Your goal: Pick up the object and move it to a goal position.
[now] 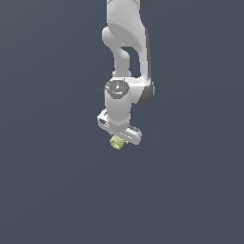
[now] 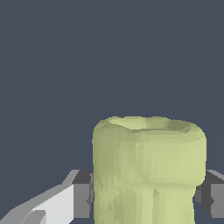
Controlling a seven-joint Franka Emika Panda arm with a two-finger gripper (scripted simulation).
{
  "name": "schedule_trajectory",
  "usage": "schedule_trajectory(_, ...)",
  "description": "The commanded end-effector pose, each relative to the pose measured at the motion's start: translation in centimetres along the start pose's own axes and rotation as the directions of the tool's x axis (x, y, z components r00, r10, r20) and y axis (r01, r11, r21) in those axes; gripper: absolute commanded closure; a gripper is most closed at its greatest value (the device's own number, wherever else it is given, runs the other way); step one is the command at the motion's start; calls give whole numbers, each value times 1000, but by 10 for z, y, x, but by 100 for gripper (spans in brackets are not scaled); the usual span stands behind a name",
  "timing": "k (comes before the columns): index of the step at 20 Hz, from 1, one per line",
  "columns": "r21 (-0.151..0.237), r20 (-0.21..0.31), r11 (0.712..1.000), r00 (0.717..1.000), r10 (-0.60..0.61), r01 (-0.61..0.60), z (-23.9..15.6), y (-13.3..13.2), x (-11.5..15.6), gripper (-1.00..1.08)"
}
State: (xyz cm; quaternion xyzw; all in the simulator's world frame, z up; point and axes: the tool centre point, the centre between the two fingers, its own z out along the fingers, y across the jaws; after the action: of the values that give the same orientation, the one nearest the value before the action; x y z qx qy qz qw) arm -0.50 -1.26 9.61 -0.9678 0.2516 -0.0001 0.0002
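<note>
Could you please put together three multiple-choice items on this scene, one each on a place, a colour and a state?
1. Where is the object in the exterior view?
A. Just under the gripper
B. Far off at the view's left edge
C. Above the arm's elbow

2. What colour is the object?
A. Red
B. Pale yellow-green
C. Black

3. How do the gripper's fingers stand in the wrist view?
A. Wide apart, with nothing between them
B. One on each side of the object, close against it
C. Out of sight

Answers: 1 A, it sits directly below the white hand. 2 B, both views show it so. 3 B, dark pads flank its sides.
</note>
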Motion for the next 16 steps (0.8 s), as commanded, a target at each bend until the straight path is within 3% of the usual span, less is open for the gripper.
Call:
schedule_trajectory(1, 0, 0, 1000, 1000, 0, 0, -17, 6, 16, 108)
schedule_trajectory(16, -1, 0, 1000, 1000, 0, 0, -110, 37, 111, 108)
